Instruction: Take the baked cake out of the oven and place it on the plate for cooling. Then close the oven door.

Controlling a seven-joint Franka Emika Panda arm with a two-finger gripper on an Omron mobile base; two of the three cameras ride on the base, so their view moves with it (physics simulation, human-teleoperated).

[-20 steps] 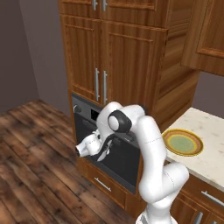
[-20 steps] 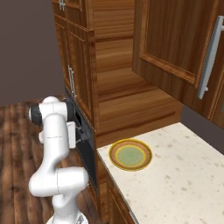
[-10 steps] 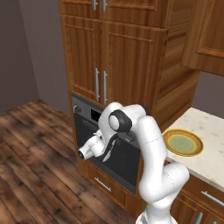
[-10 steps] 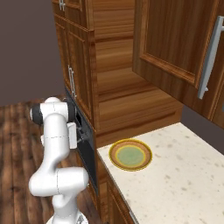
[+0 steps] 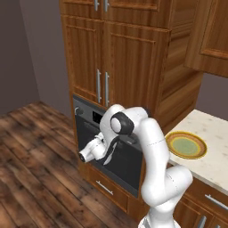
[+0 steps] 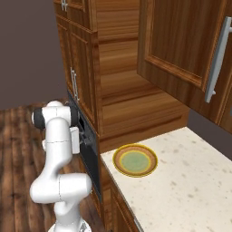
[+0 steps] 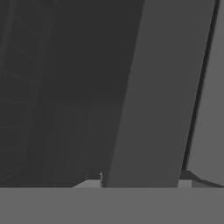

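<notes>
The oven sits in the wooden cabinetry, and its dark oven door stands upright, shut flush in the oven front. My gripper is at the door's upper edge. In the hand view the door's grey top frame strip runs slantwise between my fingertips, which stand wide apart. The right base view shows the gripper against the door, which is edge-on there. The plate lies bare on the counter. The baked cake is hidden behind the door.
Tall wooden cabinet doors rise above the oven, and a drawer lies under it. The pale speckled counter runs to the right, below an upper cabinet. Wooden floor spreads to the left.
My hand has slid a little down and inward at the oven door's top edge. The door has stayed shut. The plate has stayed put.
</notes>
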